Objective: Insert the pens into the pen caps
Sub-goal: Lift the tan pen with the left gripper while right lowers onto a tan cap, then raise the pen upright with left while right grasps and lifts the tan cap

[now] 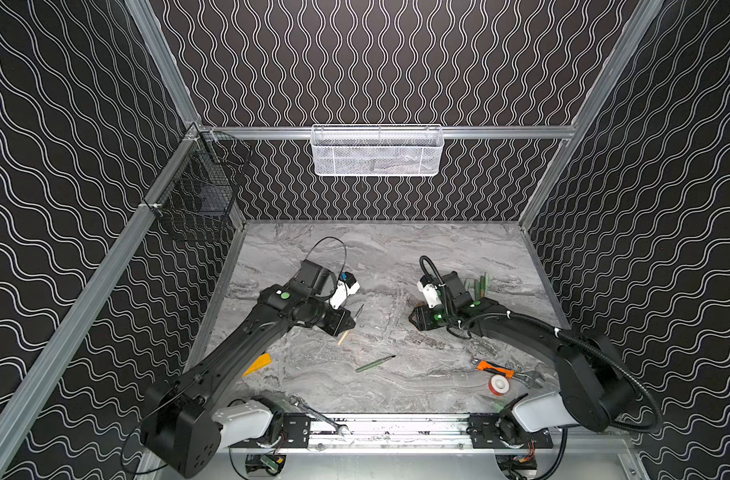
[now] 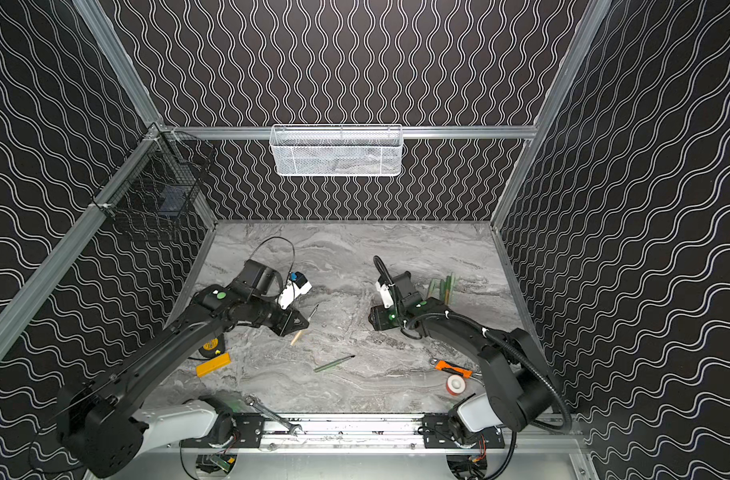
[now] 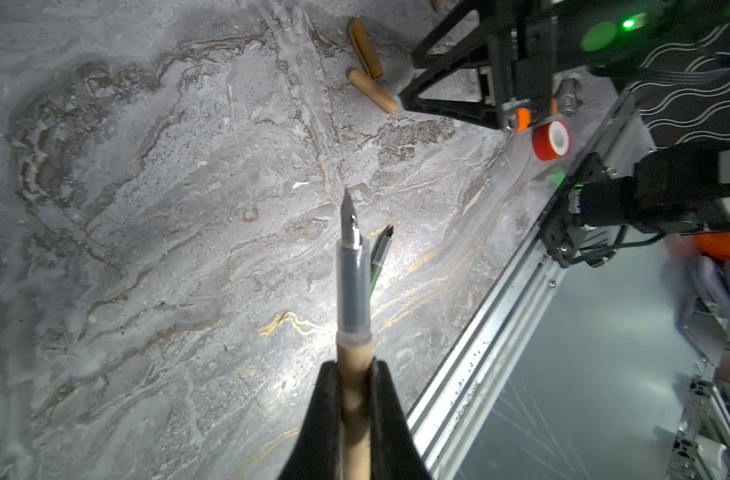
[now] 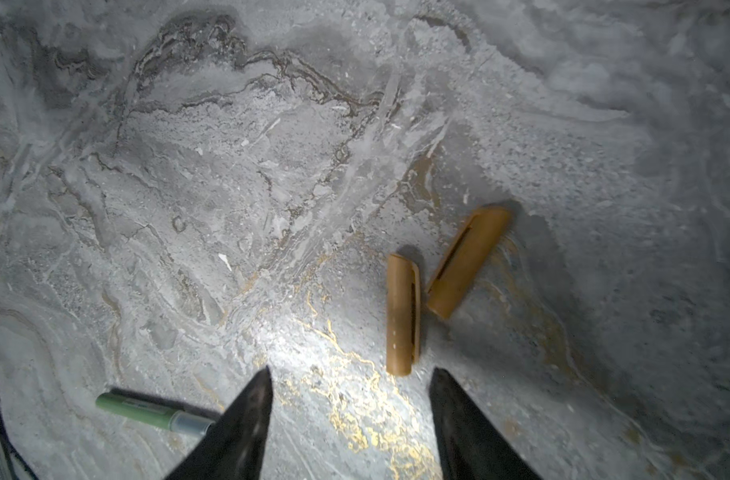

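Observation:
My left gripper (image 3: 355,365) is shut on the tan barrel of a pen (image 3: 352,282), whose clear section and dark tip point away from the wrist. In both top views that pen (image 1: 350,326) sticks out of both sides of the left gripper (image 1: 343,328), above the table's left middle. Two tan pen caps (image 4: 402,316) (image 4: 467,262) lie side by side just ahead of my open right gripper (image 4: 350,374), with nothing between its jaws. A green pen (image 1: 375,363) lies loose near the table's centre. Several green sticks (image 1: 477,286) lie behind the right arm.
An orange-handled tool (image 1: 494,368), a red-and-white tape roll (image 1: 499,384) and a wrench (image 1: 529,378) lie at front right. A yellow block (image 1: 257,363) and another wrench (image 1: 317,415) lie at front left. A white mesh basket (image 1: 375,151) and a black wire basket (image 1: 201,195) hang on the walls.

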